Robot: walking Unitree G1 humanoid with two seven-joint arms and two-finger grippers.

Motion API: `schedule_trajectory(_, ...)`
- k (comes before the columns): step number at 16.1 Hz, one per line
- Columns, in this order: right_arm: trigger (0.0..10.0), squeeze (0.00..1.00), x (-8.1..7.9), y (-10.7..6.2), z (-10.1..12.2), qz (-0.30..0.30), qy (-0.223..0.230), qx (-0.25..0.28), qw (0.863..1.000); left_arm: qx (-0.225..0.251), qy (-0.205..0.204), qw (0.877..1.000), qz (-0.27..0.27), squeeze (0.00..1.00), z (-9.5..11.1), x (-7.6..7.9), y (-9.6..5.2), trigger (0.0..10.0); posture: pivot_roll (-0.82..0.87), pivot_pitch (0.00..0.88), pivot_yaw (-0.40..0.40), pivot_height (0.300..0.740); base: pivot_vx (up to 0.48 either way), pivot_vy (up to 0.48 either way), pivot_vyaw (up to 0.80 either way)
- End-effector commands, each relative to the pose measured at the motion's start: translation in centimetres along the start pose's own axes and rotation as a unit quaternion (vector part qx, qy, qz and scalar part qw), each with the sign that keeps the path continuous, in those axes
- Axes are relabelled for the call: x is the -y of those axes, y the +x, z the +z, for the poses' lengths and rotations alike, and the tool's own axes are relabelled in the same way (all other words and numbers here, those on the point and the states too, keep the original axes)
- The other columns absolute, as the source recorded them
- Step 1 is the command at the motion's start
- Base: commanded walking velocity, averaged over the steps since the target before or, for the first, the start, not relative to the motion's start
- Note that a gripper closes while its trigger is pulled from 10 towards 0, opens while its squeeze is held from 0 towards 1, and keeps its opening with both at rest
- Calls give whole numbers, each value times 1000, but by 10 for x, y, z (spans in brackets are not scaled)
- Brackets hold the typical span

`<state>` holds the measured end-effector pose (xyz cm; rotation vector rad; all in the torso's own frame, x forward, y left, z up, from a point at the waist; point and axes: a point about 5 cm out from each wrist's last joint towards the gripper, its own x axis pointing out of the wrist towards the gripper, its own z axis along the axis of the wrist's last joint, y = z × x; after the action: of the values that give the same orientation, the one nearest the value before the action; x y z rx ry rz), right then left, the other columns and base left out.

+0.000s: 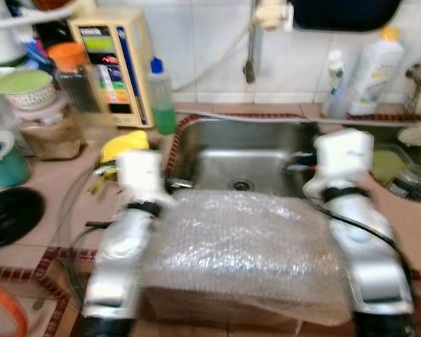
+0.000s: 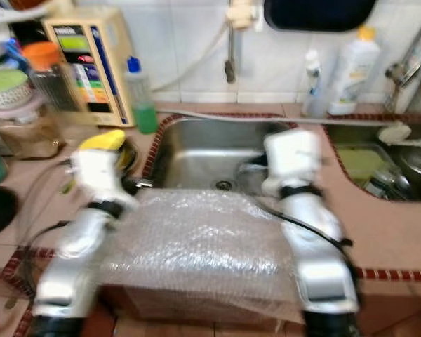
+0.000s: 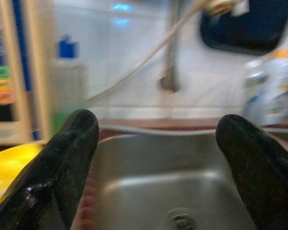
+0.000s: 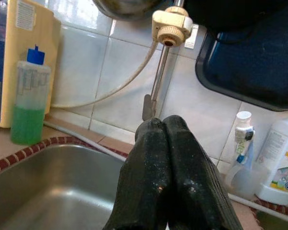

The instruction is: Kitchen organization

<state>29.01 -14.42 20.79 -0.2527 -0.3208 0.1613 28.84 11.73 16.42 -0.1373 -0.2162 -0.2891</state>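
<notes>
2 sinks: steel sink, second basin. 1 sheet of bubble wrap. 3 plastic bottles: green-liquid bottle, spray bottle, white bottle. 1 beige appliance.

The left gripper had its two black fingers spread wide apart over the steel sink, drain at 6 o'clock. A blurred green soap bottle stood at 10 o'clock, the faucet pipe at 12, a white bottle at 2.
</notes>
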Motion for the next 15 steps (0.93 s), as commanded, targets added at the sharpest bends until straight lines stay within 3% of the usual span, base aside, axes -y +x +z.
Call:
schedule_trajectory(1, 10000, 0, 6, 0, 1, -7, -7, 2, 1000, 11, 1, 1000, -15, 0, 5, 8, 2, 10000, -16, 0, 49, 740, 322, 0, 0)
schedule_trajectory(2, 10000, 0, 4, 1, 1, -4, -5, 3, 1000, 12, -14, 1000, -5, 0, 5, 8, 2, 10000, -11, 0, 47, 740, 0, 0, 0)
schedule_trajectory(6, 10000, 0, 1, 2, 0, 0, -1, 2, 1000, 11, 1, 1000, 14, 0, 5, 2, -2, 10000, 2, 0, 40, 740, 0, 0, 0)
schedule_trajectory(7, 10000, 0, -1, 2, 0, 5, 2, 2, 1000, 12, 19, 999, 38, 0, 6, -5, -2, 10000, 4, 0, 39, 740, 0, 0, 0)
schedule_trajectory(12, 10000, 0, -9, -3, 1, 51, 32, -4, 998, -4, 15, 987, 157, 0, 2, -40, -1, 10000, -4, 0, 49, 740, 0, 0, 0)
schedule_trajectory(15, 10000, 0, -16, -11, 0, 116, 78, -22, 990, -13, 23, 979, 203, 0, -1, -52, -5, 10000, -15, 0, 58, 740, 0, 0, 0)
